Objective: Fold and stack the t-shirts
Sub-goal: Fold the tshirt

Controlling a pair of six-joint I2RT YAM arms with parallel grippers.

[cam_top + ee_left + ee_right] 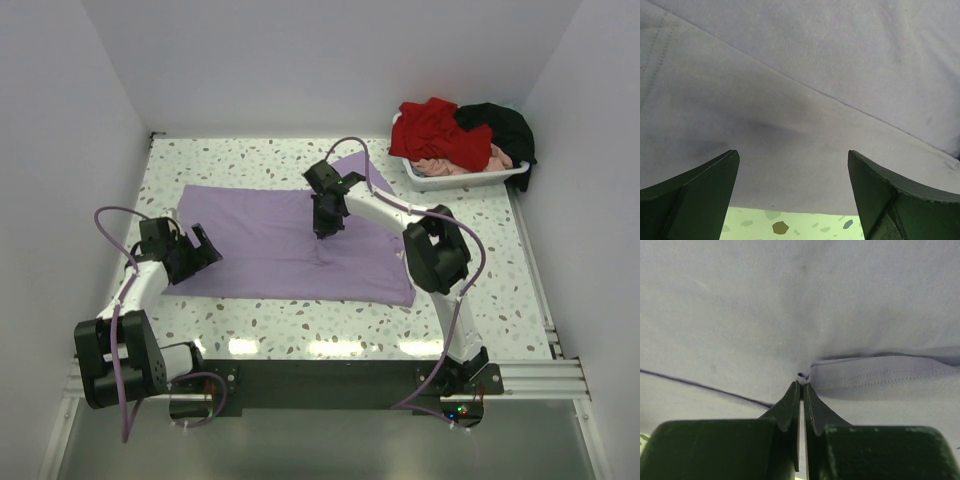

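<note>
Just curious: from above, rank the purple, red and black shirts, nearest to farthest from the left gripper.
1. Purple shirt, under the left gripper.
2. Red shirt, far right, in the tray.
3. Black shirt, beyond it, rightmost.
</note>
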